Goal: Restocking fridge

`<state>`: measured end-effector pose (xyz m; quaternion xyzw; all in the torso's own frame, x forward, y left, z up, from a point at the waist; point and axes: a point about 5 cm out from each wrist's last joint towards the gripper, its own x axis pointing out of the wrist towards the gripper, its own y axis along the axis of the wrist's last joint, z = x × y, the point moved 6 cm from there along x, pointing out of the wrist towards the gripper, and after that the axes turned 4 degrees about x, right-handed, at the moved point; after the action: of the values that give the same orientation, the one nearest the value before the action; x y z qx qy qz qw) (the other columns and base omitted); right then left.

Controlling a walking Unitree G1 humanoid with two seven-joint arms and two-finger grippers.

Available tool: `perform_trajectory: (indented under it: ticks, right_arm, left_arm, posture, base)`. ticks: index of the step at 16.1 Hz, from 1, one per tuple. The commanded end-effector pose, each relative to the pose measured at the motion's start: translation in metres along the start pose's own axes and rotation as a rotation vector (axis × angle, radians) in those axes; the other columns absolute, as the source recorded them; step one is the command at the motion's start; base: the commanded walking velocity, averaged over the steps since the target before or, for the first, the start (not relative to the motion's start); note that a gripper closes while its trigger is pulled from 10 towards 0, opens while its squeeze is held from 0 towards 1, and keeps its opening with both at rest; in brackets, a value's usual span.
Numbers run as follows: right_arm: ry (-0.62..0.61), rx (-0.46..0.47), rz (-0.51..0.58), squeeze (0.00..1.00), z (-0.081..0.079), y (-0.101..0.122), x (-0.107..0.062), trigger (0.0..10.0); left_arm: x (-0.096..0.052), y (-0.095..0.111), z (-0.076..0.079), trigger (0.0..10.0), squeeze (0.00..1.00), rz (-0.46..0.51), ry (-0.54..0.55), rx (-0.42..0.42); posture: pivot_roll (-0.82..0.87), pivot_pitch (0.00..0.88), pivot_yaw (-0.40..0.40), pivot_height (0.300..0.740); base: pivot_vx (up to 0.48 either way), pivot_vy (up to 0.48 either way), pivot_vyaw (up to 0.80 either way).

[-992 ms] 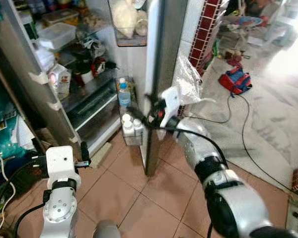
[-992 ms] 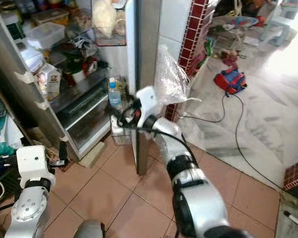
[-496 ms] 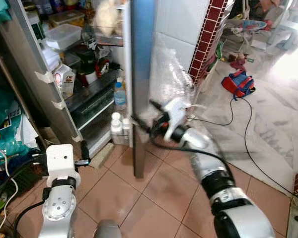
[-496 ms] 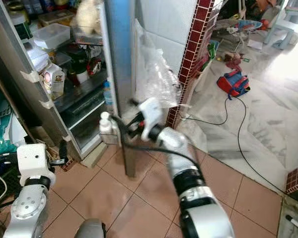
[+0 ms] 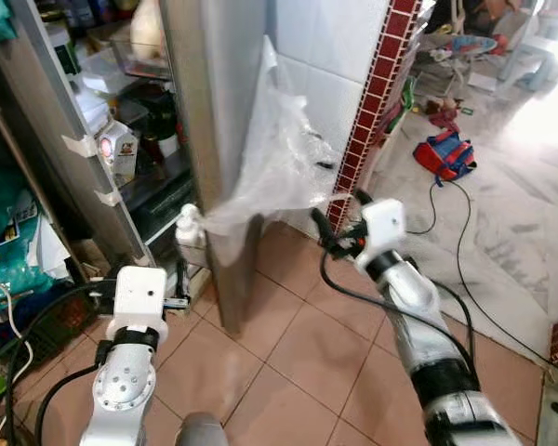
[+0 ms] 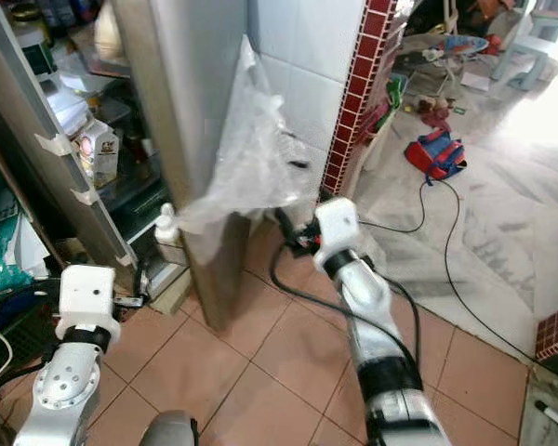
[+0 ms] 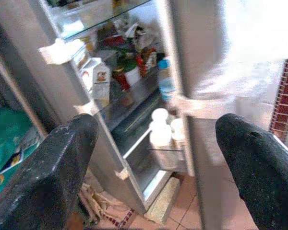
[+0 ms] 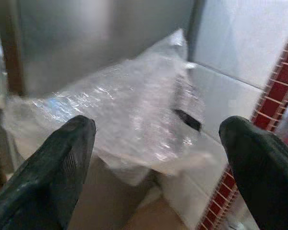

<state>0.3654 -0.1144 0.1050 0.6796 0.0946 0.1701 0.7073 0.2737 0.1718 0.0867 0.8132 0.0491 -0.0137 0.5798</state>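
1. Fridge door [image 5: 209,139]: steel, stands part-way swung, its edge toward the robot; shelves behind hold a milk carton [image 5: 118,153] and white bottles [image 7: 159,129] in the door rack.
2. Plastic sheet [image 5: 279,167]: clear, crumpled, hangs off the door's outer face beside the white tile wall [image 5: 339,56].
3. Right gripper [image 5: 335,223]: low, just beside the plastic, fingers apart, holding nothing.
4. Left gripper [image 5: 172,288]: near the door's foot, fingers apart, empty.
5. Risk: plastic may snag a finger or get caught in the door seal, leaving the fridge ajar.
6. Risk: the black cable [image 5: 456,251] on the floor lies near the robot's path; a foot could catch it.
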Motion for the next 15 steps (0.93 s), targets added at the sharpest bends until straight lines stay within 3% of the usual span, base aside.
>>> perform_trajectory:
  ticks: [1, 3, 4, 6, 7, 12, 15]
  right_arm:
    - [-0.032, -0.013, 0.006, 0.00, 0.005, 0.004, -0.005, 10.0]
    - [-0.070, 0.007, -0.045, 0.00, -0.006, -0.013, -0.027, 10.0]
    - [-0.068, 0.024, -0.047, 0.00, -0.009, -0.013, -0.027, 10.0]
    - [-0.015, -0.038, -0.005, 0.00, -0.019, 0.000, -0.026, 10.0]
    - [-0.022, -0.028, -0.030, 0.00, -0.017, -0.004, -0.027, 10.0]
    - [-0.004, 0.008, -0.079, 0.00, -0.021, -0.012, -0.026, 10.0]
    - [-0.029, -0.013, -0.183, 0.00, -0.008, -0.040, -0.031, 10.0]
  left_arm:
    - [0.000, 0.001, 0.006, 10.0, 0.00, 0.013, -0.028, 0.008]
    - [0.004, 0.001, 0.006, 10.0, 0.00, 0.017, -0.021, 0.002]
    - [0.006, 0.000, 0.004, 10.0, 0.00, 0.012, -0.007, -0.001]
    - [0.005, -0.001, 0.002, 10.0, 0.00, 0.001, 0.000, -0.020]
    - [0.004, -0.004, 0.009, 10.0, 0.00, -0.003, -0.040, -0.015]
    - [0.003, -0.012, 0.008, 10.0, 0.00, -0.026, -0.021, -0.029]
    - [0.010, -0.013, 0.012, 10.0, 0.00, -0.025, -0.022, -0.037]
  posture:
    - [0.19, 0.000, -0.035, 0.740]
    - [0.16, 0.000, -0.010, 0.740]
    - [0.16, 0.000, -0.010, 0.740]
    - [0.15, 0.000, 0.002, 0.740]
    - [0.16, 0.000, -0.002, 0.740]
    - [0.16, 0.000, 0.005, 0.740]
    - [0.14, 0.000, 0.025, 0.740]
  base:
    - [0.000, 0.000, 0.00]
    - [0.000, 0.000, 0.00]
    - [0.000, 0.000, 0.00]
    - [0.000, 0.000, 0.40]
    - [0.000, 0.000, 0.80]
    - [0.000, 0.000, 0.72]
    - [0.000, 0.000, 0.00]
